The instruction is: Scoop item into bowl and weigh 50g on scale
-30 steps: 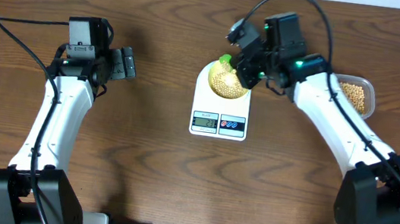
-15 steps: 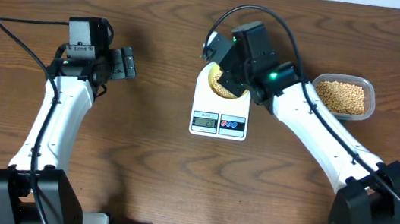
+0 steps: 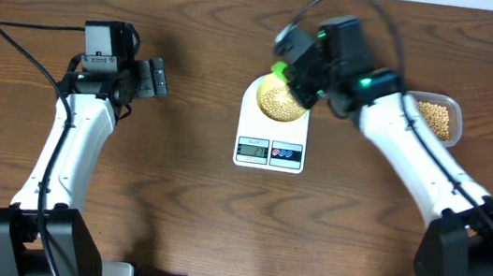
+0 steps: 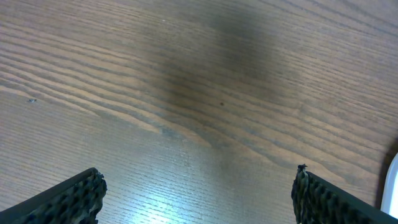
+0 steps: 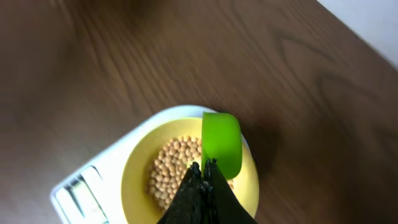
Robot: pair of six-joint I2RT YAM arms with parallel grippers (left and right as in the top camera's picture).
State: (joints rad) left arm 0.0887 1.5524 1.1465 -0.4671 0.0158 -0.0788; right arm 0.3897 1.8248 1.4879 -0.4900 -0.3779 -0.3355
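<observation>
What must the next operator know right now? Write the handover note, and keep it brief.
Left gripper: open, empty, over bare table, away from the work.
Right gripper: shut on the green scoop, held over the yellow bowl.
The bowl sits on the white kitchen scale with soybeans in it. More beans are in the clear container on the right arm's side.
Done: some beans scooped into the bowl.
Left: check the display, which is too small to read here, then add or remove beans to reach 50g.
</observation>
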